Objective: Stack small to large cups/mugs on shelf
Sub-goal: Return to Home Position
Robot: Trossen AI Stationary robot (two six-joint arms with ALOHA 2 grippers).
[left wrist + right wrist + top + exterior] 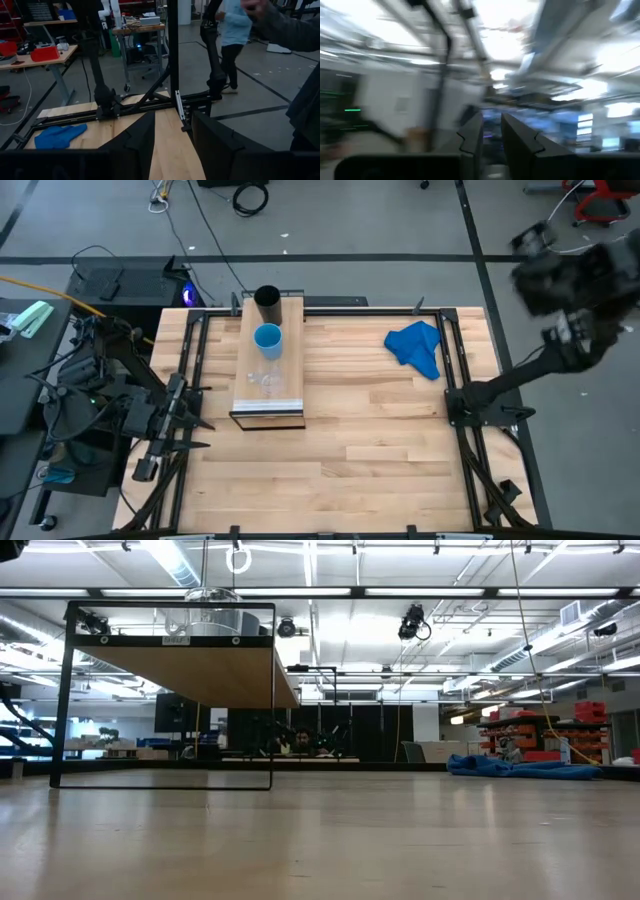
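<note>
- The right tool (491,137) hangs high, off the right side of the table (380,440); its fingers are parted by a narrow gap and pinch nothing.
- The left tool (173,145) is held up at the table's left edge, on a folded arm; its fingers are spread and empty.
- All three cups stand in one row on the shelf (288,360), each apart from the next; the clear glass cup (265,380) is nearest the front end, the blue cup (268,338) in the middle, the black cup (267,300) at the far end; the small-to-large order looks complete.
- The blue cloth (418,345) lies on the table, well apart from the shelf.
- As I judge it, only parking the right arm is left; no cup needs handling.
</note>
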